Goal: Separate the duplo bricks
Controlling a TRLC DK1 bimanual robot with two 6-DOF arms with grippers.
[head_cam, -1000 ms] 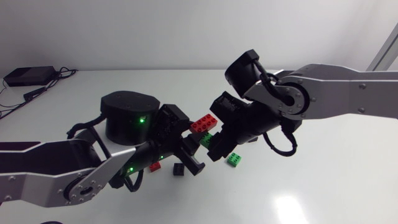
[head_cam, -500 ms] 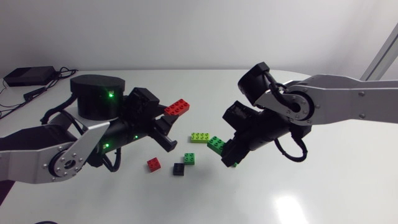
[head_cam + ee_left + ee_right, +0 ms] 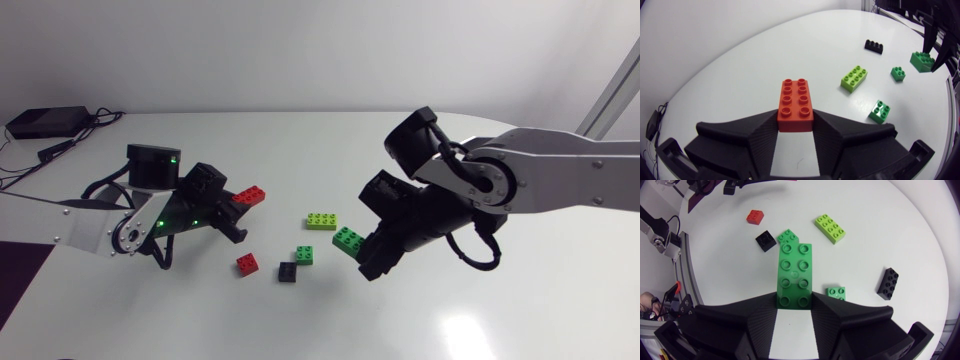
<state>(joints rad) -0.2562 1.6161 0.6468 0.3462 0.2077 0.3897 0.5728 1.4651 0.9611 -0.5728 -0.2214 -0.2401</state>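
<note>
My left gripper (image 3: 238, 205) is shut on a red two-by-four brick (image 3: 249, 195), held above the table left of centre. In the left wrist view the red brick (image 3: 796, 104) sticks out ahead from between the fingers of the left gripper (image 3: 796, 121). My right gripper (image 3: 362, 255) is shut on a dark green two-by-four brick (image 3: 348, 239), right of centre. The right wrist view shows that green brick (image 3: 794, 275) clamped by its near end in the right gripper (image 3: 794, 302). The two held bricks are well apart.
Loose bricks lie on the white table between the arms: a lime brick (image 3: 321, 220), a small green brick (image 3: 304, 254), a small black brick (image 3: 287, 271), a small red brick (image 3: 247, 263). A long black brick (image 3: 888, 283) and another small green brick (image 3: 836, 293) lie near my right gripper.
The grippers, close together a second ago, have drawn apart. My left arm has pulled back to the left and down with the red brick; my right gripper has dropped slightly with the green one.
</note>
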